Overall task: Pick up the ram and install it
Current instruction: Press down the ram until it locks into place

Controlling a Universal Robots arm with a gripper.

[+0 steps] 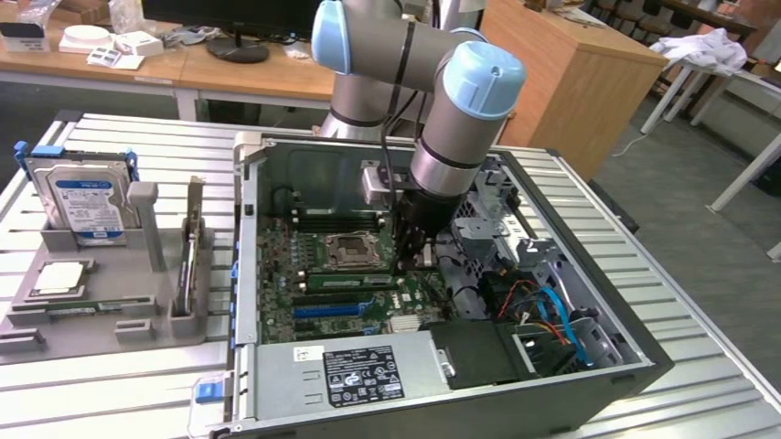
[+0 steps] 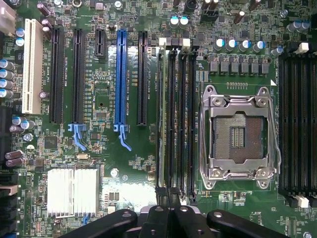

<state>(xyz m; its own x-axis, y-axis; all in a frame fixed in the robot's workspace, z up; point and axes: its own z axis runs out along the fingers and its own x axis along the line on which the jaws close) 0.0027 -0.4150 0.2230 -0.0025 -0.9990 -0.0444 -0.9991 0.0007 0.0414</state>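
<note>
Inside the open case, the board lies flat, and the gripper hangs low over it just to the exterior view's right of the socket. The gripper is shut and holding nothing. In the wrist view the gripper sits over one end of a bank of four black slots beside the empty socket. The ram stands on edge in the slot of that bank farthest from the socket, a thin green strip running the slot's full length. In the exterior view the ram shows as a green line just nearer than the socket.

The case also holds a grey power unit at its near edge and a tangle of blue and orange cables at the exterior view's right.

To the exterior view's left, close beside the case, a grey tray holds a hard drive upright at its far end and a silver chip lying flat.

The case walls close the gripper in on all sides. A second bank of slots lies across the socket, and the blue slot runs near the ram's other side.
</note>
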